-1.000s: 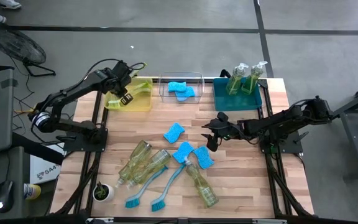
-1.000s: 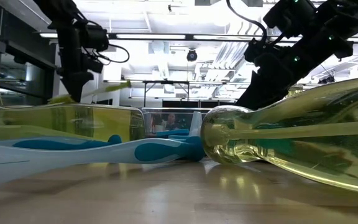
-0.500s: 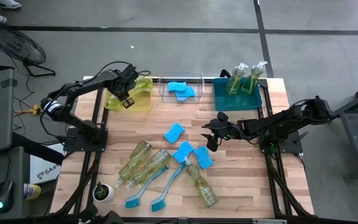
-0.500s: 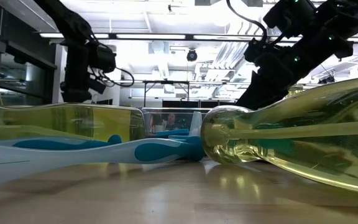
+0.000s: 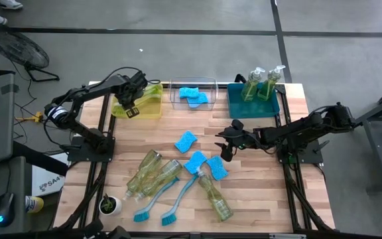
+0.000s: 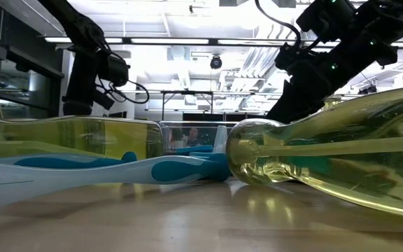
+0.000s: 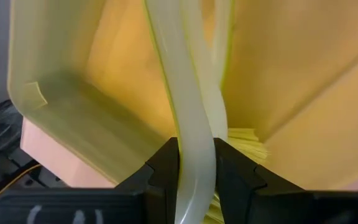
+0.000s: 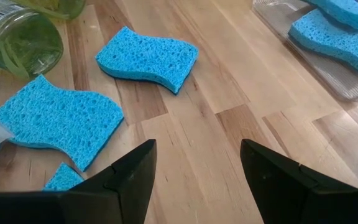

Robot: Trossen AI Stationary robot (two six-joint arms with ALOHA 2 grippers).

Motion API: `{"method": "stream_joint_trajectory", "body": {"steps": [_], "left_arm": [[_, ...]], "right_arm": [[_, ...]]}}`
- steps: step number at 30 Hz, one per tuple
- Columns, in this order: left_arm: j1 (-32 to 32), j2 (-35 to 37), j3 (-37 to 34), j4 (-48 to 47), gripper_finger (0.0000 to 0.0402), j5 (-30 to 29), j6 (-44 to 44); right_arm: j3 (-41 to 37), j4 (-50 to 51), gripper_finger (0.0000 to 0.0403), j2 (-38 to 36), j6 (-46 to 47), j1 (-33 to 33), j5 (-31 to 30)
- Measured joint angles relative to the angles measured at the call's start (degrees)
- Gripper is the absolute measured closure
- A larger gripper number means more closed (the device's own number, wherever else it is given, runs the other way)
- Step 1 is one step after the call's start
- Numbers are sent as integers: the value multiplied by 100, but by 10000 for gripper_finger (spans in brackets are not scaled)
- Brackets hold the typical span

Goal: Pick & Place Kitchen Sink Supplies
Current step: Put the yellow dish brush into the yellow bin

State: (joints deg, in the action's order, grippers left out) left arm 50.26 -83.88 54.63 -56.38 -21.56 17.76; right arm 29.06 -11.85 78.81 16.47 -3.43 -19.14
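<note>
Brush pinched by left claw inside yellow bin; right claw spread over table.

Yellow bin, clear bin and teal bin are sitting in a row along the far edge of the wooden surface. Small potted plant is standing at the near left corner.
</note>
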Motion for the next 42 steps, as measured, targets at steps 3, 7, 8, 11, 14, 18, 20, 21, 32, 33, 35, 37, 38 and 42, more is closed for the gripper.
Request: {"method": "stream_joint_trajectory", "body": {"steps": [3, 7, 8, 11, 14, 18, 20, 21, 32, 33, 35, 37, 38, 42], "left_arm": [[0, 0, 0, -2, 325, 18, 57], [0, 0, 0, 184, 325, 128, 151], [0, 0, 0, 232, 325, 152, 164], [0, 0, 0, 310, 325, 155, 187], [0, 0, 0, 256, 325, 155, 195], [0, 0, 0, 150, 325, 159, 195], [0, 0, 0, 138, 325, 160, 196], [0, 0, 0, 134, 325, 176, 195], [0, 0, 0, 135, 310, 450, 194], [0, 0, 0, 136, 309, 448, 192], [0, 0, 0, 136, 308, 448, 192], [0, 0, 0, 137, 307, 448, 178], [0, 0, 0, 137, 307, 448, 150], [0, 0, 0, 131, 306, 448, 42]], "right_arm": [[0, -1, 176, 0, 1, 0, -60], [0, -1, 176, 0, 7, -1, -65], [0, -1, 176, 0, 8, 1, -65], [0, -1, 176, 0, 12, 0, -65], [0, 0, 176, 0, 15, 1, -65], [0, -1, 176, 0, 11, 0, -64], [0, -1, 176, 0, 9, 0, -65], [0, -1, 176, 0, 13, 0, -65], [0, 1, 176, 0, 20, 1, 18], [0, 1, 176, 0, 20, 1, 18], [0, 0, 176, 0, 20, 1, 18], [0, -1, 176, 0, 20, 1, 18], [0, 0, 176, 0, 20, 1, 18], [0, 1, 176, 0, 20, 0, 21]]}}
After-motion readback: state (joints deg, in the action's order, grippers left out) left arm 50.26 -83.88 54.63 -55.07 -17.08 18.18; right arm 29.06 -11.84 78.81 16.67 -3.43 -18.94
